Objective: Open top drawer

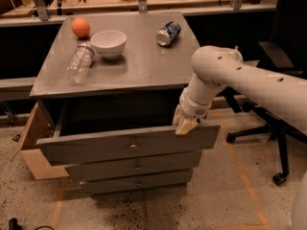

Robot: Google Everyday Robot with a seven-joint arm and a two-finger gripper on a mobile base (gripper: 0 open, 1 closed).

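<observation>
The top drawer (96,147), a wide flat grey wooden panel with a small round metal knob (134,147), is standing pulled out beneath the front edge of the bench (144,66). The pincer (184,127) is resting on the panel's upper rim below the bench's front right corner. Whether it is apart or together cannot be told.

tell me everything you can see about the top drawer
The top drawer is grey and wood-like, with the widest, tallest front of the three and a small round metal knob at centre. It stands partly open, its front well ahead of the two narrower drawers below, with a dark cavity showing behind it under the grey cabinet top. Its contents are hidden in shadow. The end effector sits at the front's top edge near the right end, seemingly touching it.
</observation>
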